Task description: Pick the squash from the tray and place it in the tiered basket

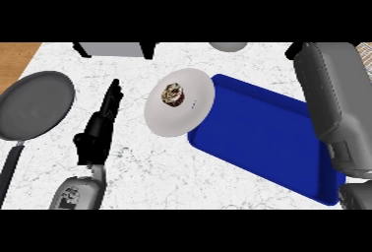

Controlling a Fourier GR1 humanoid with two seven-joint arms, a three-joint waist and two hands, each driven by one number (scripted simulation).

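I see no squash anywhere; the blue tray (269, 142) lies bare. My right forearm reaches over the tray's far right edge, its hand out of view, so I cannot tell what it holds. Left of the tray, beyond the white plate (178, 106), my left hand (102, 123) rests with straight fingers, holding nothing.

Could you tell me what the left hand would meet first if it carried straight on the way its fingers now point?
Probably nothing near: the left hand points up the bare counter, between the pan and the plate. Farther on, it might reach the grey box at the far edge, though depth is unclear.
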